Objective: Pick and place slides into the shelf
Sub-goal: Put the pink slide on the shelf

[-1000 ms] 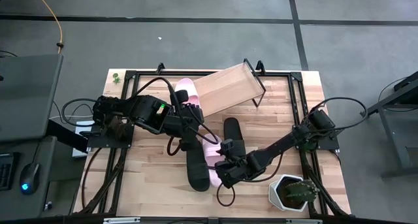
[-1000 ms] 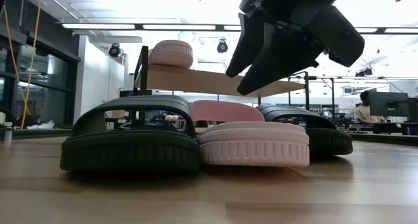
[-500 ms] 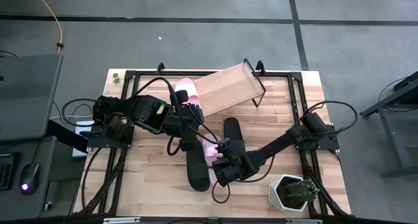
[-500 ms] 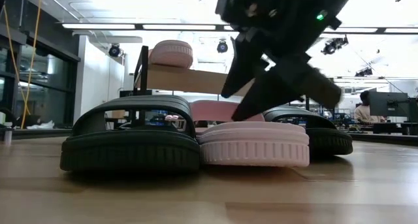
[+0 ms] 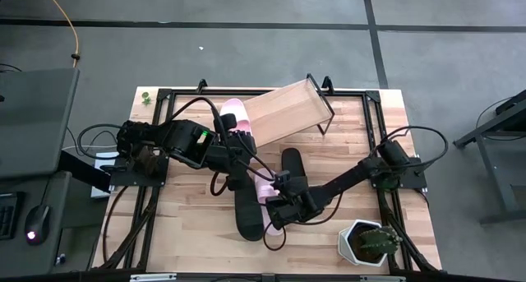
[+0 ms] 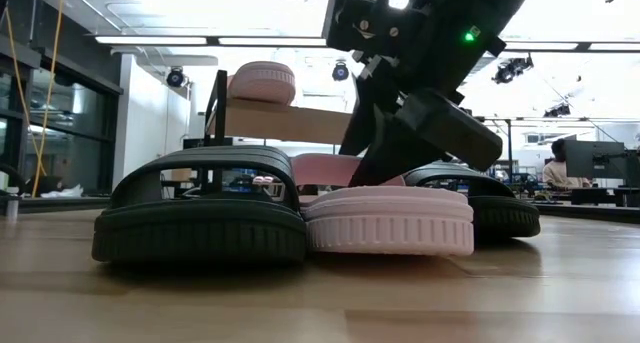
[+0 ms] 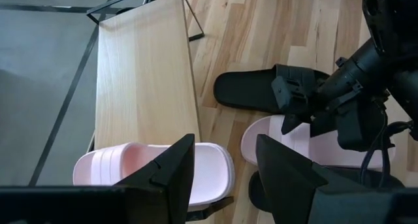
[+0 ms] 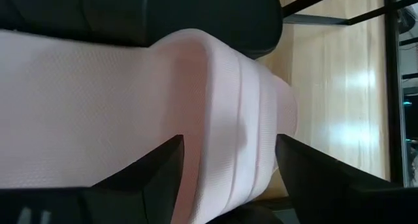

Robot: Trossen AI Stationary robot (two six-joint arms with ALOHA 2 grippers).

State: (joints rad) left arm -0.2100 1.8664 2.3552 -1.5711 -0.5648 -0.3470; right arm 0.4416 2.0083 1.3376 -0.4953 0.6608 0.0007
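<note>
Right gripper [image 5: 275,210] is sitting low over the pink slide [image 5: 265,201] on the counter [image 5: 189,233], fingers [image 8: 153,178] spread wide to either side of its strap. Nothing gripped yet; I cannot tell if the pads are touching it.

Left gripper [image 7: 222,168] is hanging open and empty above the near end of the shelf [image 5: 283,109], just over the pink slide [image 5: 234,117] already lying there.

Tally: one slide is on the shelf, three are on the counter. This pink one is lying between two black slides, one [image 5: 246,212] tight on its left, the other [image 5: 294,175] on its right and farther back.

Judging the task about a quarter done. Most of the board is bare, so room for the rest. Neighbours are crowding the pink one; the lift may drag them.
</note>
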